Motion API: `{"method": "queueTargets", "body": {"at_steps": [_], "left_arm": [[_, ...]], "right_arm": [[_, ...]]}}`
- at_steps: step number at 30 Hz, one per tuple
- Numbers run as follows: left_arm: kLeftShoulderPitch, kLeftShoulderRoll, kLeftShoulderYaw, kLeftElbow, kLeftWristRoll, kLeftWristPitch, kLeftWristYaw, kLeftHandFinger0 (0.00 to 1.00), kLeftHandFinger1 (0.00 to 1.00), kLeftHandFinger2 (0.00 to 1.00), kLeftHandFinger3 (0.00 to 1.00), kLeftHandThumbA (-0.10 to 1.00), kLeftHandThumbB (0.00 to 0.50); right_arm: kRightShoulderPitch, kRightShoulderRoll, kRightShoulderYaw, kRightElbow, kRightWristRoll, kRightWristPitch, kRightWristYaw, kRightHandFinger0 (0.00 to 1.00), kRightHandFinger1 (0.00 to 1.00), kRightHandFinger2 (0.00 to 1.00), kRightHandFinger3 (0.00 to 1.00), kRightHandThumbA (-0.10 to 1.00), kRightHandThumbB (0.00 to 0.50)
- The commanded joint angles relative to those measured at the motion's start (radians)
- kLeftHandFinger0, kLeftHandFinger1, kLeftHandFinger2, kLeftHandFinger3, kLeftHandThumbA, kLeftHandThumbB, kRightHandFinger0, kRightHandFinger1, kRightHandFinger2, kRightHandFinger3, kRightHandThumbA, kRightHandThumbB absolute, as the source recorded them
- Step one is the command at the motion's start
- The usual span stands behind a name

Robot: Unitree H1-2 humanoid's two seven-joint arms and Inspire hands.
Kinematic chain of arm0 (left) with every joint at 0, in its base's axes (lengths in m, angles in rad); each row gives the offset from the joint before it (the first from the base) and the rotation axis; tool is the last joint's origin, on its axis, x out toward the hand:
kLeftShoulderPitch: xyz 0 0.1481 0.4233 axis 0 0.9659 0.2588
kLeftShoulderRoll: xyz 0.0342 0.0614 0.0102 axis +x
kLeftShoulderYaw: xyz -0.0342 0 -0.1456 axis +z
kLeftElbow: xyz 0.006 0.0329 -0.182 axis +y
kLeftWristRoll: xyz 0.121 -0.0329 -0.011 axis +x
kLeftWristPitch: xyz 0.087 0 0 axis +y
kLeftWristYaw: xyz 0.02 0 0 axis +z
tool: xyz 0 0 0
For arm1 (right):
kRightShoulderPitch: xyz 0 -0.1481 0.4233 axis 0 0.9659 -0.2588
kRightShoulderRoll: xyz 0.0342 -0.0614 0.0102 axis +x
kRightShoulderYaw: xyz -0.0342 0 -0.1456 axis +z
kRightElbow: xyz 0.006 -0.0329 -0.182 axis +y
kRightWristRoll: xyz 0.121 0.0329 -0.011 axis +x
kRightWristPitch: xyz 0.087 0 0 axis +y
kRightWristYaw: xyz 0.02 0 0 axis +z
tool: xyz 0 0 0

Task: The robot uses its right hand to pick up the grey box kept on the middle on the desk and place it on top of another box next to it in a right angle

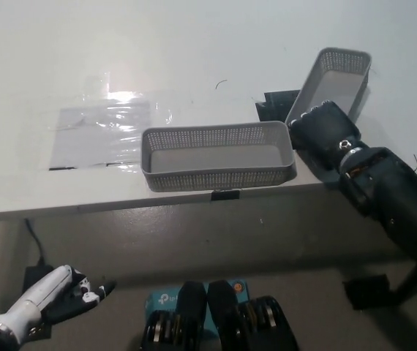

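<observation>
Two grey perforated boxes show in the head view. One grey box (218,154) lies lengthwise near the desk's front edge. The other grey box (334,82) rests on the desk, turned at an angle, its near end held by my black right hand (324,134), which is shut on it. A black marker patch (276,103) shows on the desk where that box stood. My white left hand (56,292) hangs below the desk at the lower left, fingers slightly apart, holding nothing.
A shiny clear plastic sheet (106,128) lies on the white desk (194,44) left of the near box. A small black tab (224,194) sits at the desk's front edge. A blue carton (166,300) lies on the floor.
</observation>
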State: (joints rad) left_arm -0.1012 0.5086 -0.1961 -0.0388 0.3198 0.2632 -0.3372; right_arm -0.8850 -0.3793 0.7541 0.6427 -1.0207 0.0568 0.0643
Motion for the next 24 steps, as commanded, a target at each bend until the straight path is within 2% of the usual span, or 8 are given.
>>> {"method": "queueTargets", "body": {"at_steps": [1, 5, 8, 9, 11, 16, 20, 24], "left_arm": [[0.01, 0.019, 0.014, -0.033, 0.001, -0.018, 0.001, 0.01, 0.0, 0.05, 0.19, 0.77, 0.133], [0.018, 0.015, 0.013, -0.031, 0.004, -0.016, 0.004, 0.01, 0.0, 0.06, 0.21, 0.8, 0.141], [0.025, 0.01, 0.017, -0.033, -0.004, -0.016, 0.005, 0.0, 0.0, 0.04, 0.18, 0.77, 0.132], [0.024, 0.01, 0.016, -0.03, -0.003, -0.019, 0.005, 0.0, 0.0, 0.03, 0.17, 0.77, 0.127], [0.029, 0.01, 0.019, -0.029, -0.006, -0.023, 0.004, 0.0, 0.0, 0.03, 0.17, 0.76, 0.124], [0.03, 0.014, 0.018, -0.027, 0.0, -0.031, 0.004, 0.0, 0.0, 0.04, 0.19, 0.73, 0.109], [0.036, 0.013, 0.022, -0.011, -0.001, -0.046, 0.011, 0.0, 0.0, 0.01, 0.17, 0.76, 0.124], [0.038, 0.015, 0.025, -0.011, 0.0, -0.047, 0.01, 0.0, 0.0, 0.03, 0.17, 0.75, 0.114]], "right_arm": [[0.012, 0.0, -0.066, 0.017, 0.064, -0.125, -0.158, 0.0, 0.09, 0.43, 0.09, -0.1, 0.038], [0.032, 0.009, -0.124, 0.005, 0.087, -0.15, -0.181, 0.0, 0.1, 0.43, 0.08, -0.1, 0.066], [0.056, 0.014, -0.173, -0.018, 0.118, -0.184, -0.219, 0.0, 0.11, 0.41, 0.0, -0.1, 0.176], [0.064, 0.014, -0.192, -0.029, 0.131, -0.191, -0.215, 0.0, 0.08, 0.37, 0.13, -0.1, 0.188], [0.071, 0.015, -0.206, -0.02, 0.133, -0.234, -0.253, 0.0, 0.02, 0.31, 0.02, -0.1, 0.258], [0.085, -0.037, -0.252, -0.078, 0.133, -0.245, -0.233, 0.0, 0.0, 0.32, 0.02, -0.1, 0.182], [0.048, -0.07, -0.269, -0.061, 0.116, -0.28, -0.241, 0.0, 0.0, 0.17, 0.0, -0.1, 0.247], [-0.029, -0.12, -0.272, -0.035, 0.089, -0.32, -0.267, 0.0, 0.0, 0.25, 0.0, -0.1, 0.263]]}}
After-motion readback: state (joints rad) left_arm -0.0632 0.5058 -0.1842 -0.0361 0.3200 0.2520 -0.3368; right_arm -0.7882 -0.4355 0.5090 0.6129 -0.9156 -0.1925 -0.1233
